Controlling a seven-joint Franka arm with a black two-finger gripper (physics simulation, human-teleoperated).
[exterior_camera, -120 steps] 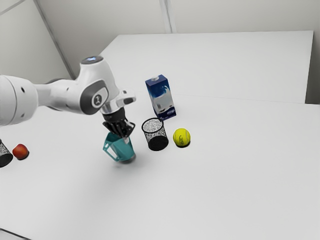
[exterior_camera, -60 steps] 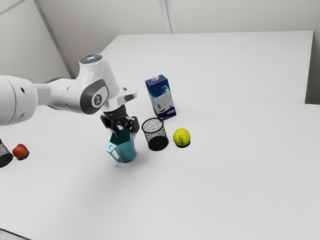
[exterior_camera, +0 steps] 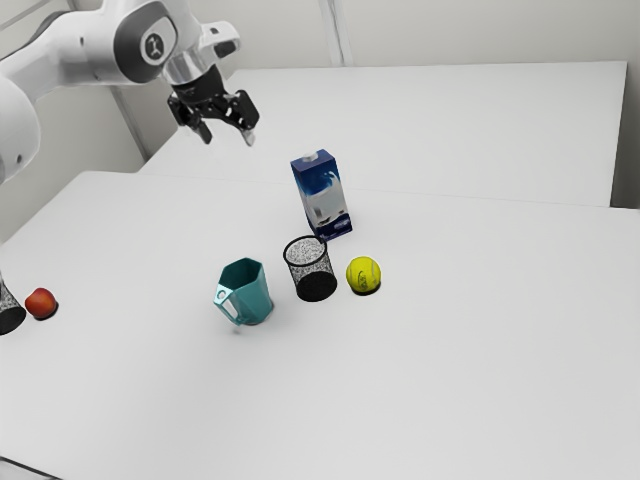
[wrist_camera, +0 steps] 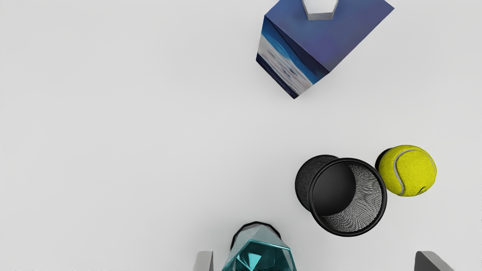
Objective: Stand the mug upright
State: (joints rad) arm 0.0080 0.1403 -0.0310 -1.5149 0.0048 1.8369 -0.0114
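Black claw (exterior_camera: pixel 226 136) gapes wide, empty, at the exterior view's twelve o'clock from the upright, faceted mug (exterior_camera: pixel 252 298); mesh cup (exterior_camera: pixel 311 272) at two.

No readable text, label, brand, number or sign on anything here.

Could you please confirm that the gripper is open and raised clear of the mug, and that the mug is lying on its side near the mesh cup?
Not quite: the mug is standing upright, base down and mouth up, as the exterior view shows. It is near the mesh cup, and the gripper is open and raised clear of it.
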